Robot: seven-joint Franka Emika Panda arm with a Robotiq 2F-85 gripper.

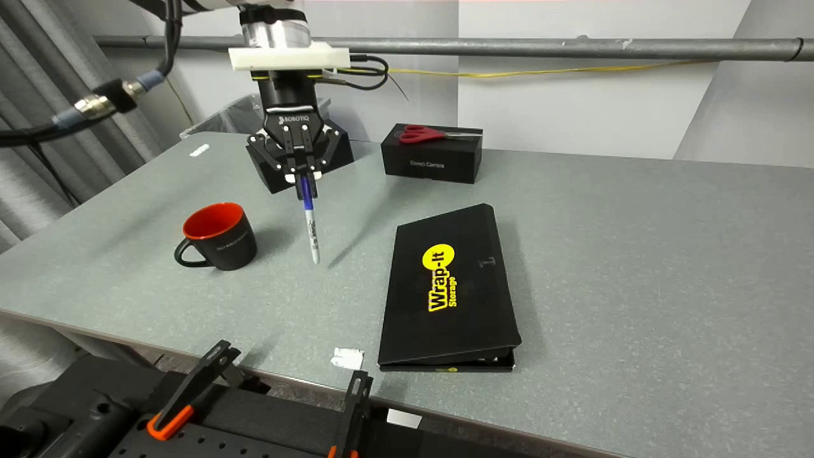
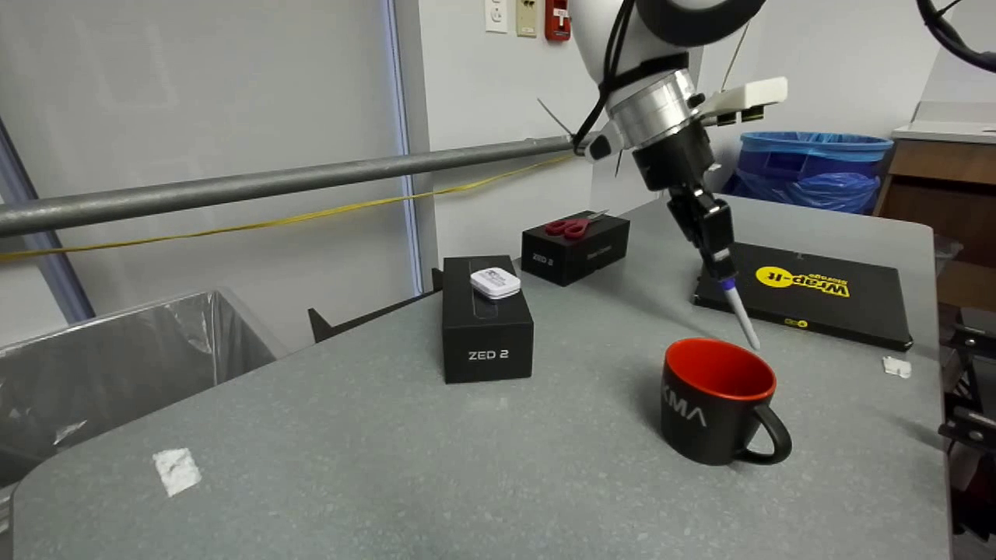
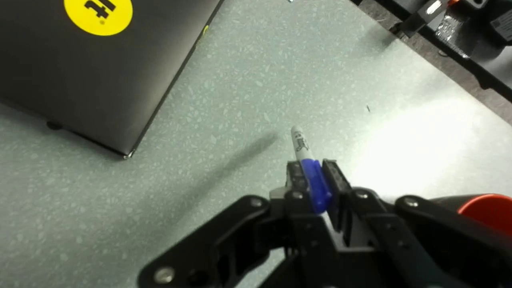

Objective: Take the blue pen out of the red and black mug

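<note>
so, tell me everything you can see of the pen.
The pen is slim and looks plastic: blue cap uppermost, white barrel below with dark print that I can't read. The jaws are shut on the cap and hide part of it. It hangs tilted, white end down, above the table and outside the mug, near it.

The arm (image 2: 650, 51) extends down from above, wrist (image 2: 657, 109) tilted in an exterior view. The end effector (image 1: 306, 187) points downward, fingers (image 3: 297, 173) nearly together.
</note>
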